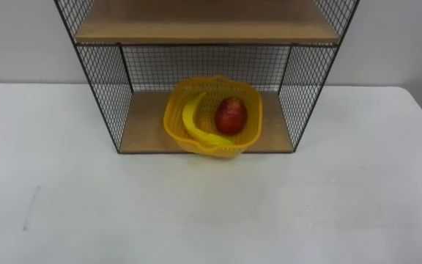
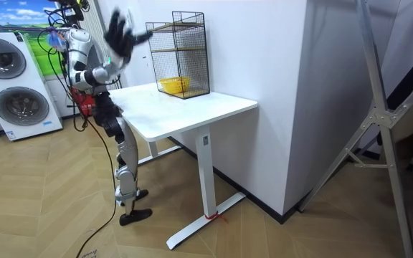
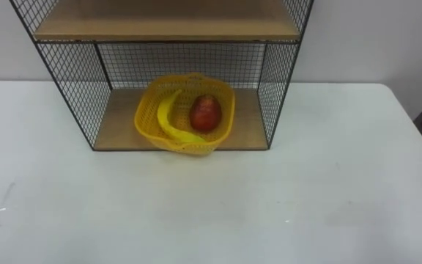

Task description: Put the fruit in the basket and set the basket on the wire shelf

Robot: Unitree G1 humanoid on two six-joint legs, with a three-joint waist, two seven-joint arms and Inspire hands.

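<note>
Basket (image 1: 173, 126) sits on the wire shelf's (image 1: 101, 88) lower board, 12 o'clock on the table (image 1: 211, 213). Banana (image 1: 191, 121) lies at 9 o'clock of the apple (image 1: 231, 115). Placement looks done. Robot hand (image 2: 119, 32), probably the right, is up, fingers spread, empty. Next move: maybe nudge the basket deeper.

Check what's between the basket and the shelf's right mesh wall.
Nothing but bare wooden shelf board between the yellow basket and the right mesh wall; both eye views show it.

Robot at white table (image 2: 192, 109); right hand (image 2: 120, 34) raised, fingers spread; yellow basket (image 2: 174, 85) in wire shelf (image 2: 189, 43).
</note>
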